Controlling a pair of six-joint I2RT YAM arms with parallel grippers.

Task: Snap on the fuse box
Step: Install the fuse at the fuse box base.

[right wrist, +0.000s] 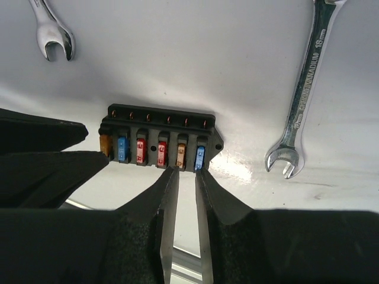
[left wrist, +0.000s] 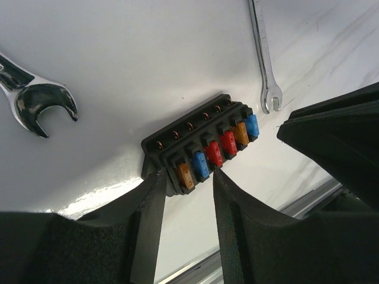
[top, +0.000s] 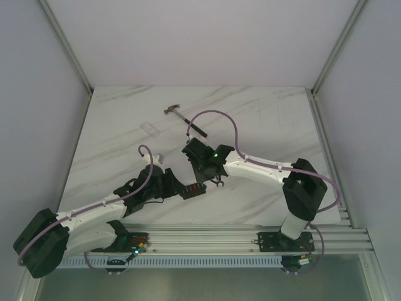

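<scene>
From the top: white marbled table [top: 269,119] boxed in by pale walls on three sides, with a metal rail [top: 207,238] along the near edge. Lots of open marble toward the far and right edges, with a hammer [top: 186,119] lying out there. Flat on the marble near the front, the fuse box [top: 195,187], sitting between both claws: left claw [top: 178,186] at its left end, right claw [top: 213,182] coming down at its right end.

Left wrist: both fingers [left wrist: 148,213] just over the box's near end, orange and blue fuses showing in the gap, so partly spread and not gripping the box. Big wrench [left wrist: 41,103] off to the left, thin wrench [left wrist: 265,59] beyond, both apart from the box.

Right wrist: fingers nearly together, just a thin slit, holding nothing, tips right at the box's near edge by the last orange and blue fuses. Tight there, with the other claw's black bulk at the opposite end.
</scene>
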